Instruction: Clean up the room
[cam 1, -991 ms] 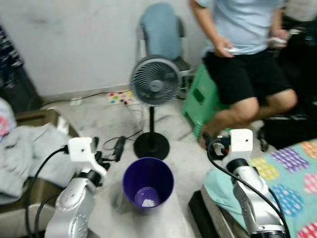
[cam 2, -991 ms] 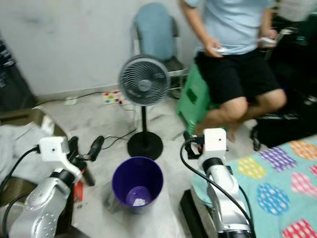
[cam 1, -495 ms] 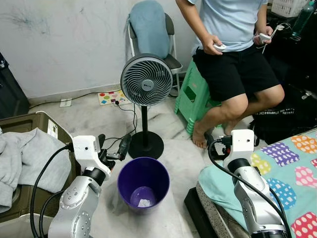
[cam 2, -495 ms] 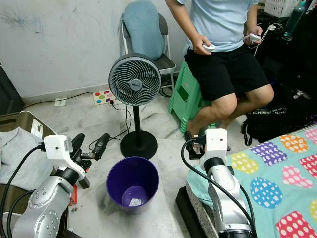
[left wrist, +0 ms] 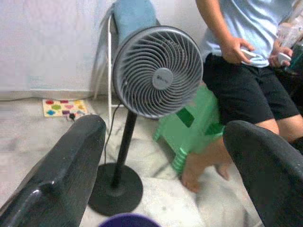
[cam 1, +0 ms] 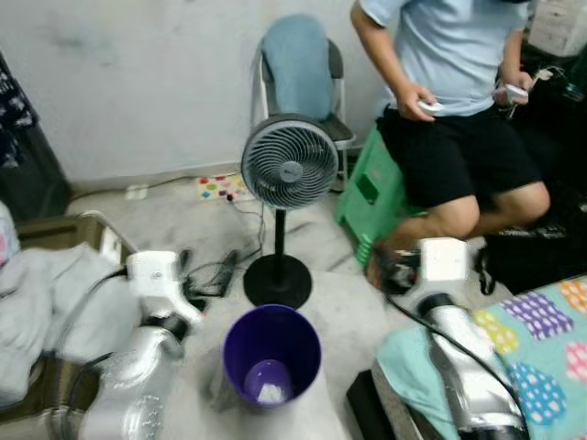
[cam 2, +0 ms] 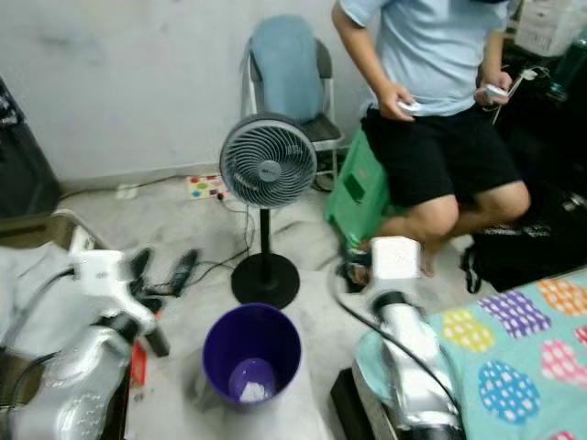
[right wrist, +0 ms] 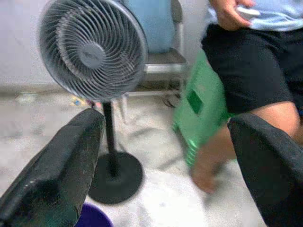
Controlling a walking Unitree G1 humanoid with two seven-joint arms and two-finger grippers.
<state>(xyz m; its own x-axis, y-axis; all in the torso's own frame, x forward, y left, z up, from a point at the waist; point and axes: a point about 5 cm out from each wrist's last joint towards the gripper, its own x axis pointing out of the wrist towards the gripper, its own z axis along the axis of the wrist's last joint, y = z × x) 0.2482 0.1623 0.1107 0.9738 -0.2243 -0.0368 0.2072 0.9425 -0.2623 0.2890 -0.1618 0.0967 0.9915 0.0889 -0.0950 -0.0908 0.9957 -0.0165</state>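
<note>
Both silver arms were raised in front of the robot, flanking the purple bin (cam 1: 272,356). The left gripper (left wrist: 163,175) had its black fingers spread wide apart, and the right gripper (right wrist: 168,170) was likewise spread, both empty.

No lettering is legible; the fan (left wrist: 158,72) hub badge is blurred.

purple bin (cam 1: 272,353), green stool (cam 1: 374,192)

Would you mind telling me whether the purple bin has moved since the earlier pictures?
No. The purple bin keeps its place just in front of the fan base; the whole picture shifted, so the camera moved.
</note>
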